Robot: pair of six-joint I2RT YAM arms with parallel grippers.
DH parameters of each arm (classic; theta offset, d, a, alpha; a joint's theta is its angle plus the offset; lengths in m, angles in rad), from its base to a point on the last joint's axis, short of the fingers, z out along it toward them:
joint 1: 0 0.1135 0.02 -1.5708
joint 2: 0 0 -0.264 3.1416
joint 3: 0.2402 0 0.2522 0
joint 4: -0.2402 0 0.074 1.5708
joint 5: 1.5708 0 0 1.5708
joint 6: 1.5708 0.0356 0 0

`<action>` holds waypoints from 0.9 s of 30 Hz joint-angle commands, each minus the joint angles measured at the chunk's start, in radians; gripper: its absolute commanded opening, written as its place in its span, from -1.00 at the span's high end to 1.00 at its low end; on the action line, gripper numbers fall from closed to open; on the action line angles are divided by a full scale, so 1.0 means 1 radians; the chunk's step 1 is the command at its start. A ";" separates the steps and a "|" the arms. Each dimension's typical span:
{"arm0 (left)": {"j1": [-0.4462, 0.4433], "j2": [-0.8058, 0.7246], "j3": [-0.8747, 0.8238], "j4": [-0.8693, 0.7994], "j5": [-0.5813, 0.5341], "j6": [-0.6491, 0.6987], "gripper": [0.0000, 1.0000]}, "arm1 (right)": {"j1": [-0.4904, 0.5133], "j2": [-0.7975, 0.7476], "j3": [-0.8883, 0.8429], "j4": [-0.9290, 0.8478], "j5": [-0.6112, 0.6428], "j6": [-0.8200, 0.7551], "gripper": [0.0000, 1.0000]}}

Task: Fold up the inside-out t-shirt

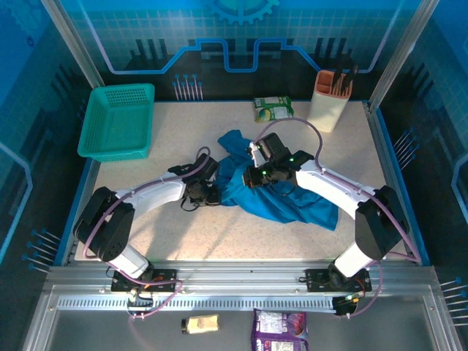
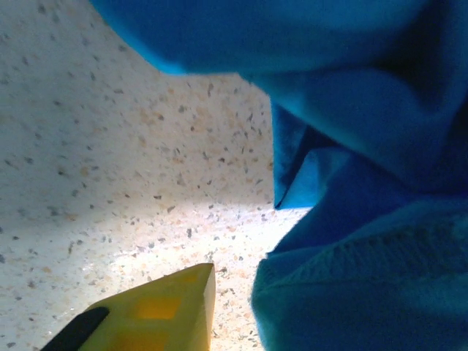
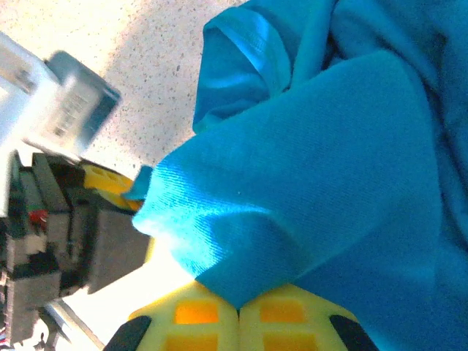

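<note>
Speckled pale table [image 1: 146, 227], blue printed panels [image 1: 146, 36] around it. The crumpled t-shirt [image 1: 292, 205] lies centre-right. The right gripper [image 3: 238, 306] is clamped on a fold of it (whether the left gripper [image 1: 210, 194], at its left edge, grips anything: cannot tell).

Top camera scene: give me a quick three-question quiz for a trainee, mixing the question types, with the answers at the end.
1. True or false: the right gripper is shut on the t-shirt.
2. Where is the basket? A: far left corner of the table. B: on top of the t-shirt. C: near right corner.
3. In one word, what colour is the t-shirt?

Key: 1 true; 2 A; 3 blue.
</note>
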 commanded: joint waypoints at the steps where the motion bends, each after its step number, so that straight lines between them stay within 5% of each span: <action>1: 0.015 -0.042 0.001 0.051 0.040 0.008 0.52 | -0.007 -0.016 -0.025 0.030 -0.042 0.026 1.00; 6: 0.015 -0.016 0.053 0.051 0.052 0.049 0.39 | -0.007 -0.014 -0.029 0.045 -0.057 0.037 1.00; 15: 0.063 -0.023 0.094 0.020 0.017 0.108 1.00 | -0.032 -0.036 -0.012 -0.005 -0.015 0.003 1.00; 27: 0.409 -0.304 0.075 0.219 0.596 0.002 1.00 | -0.160 -0.213 0.081 -0.100 -0.061 -0.081 1.00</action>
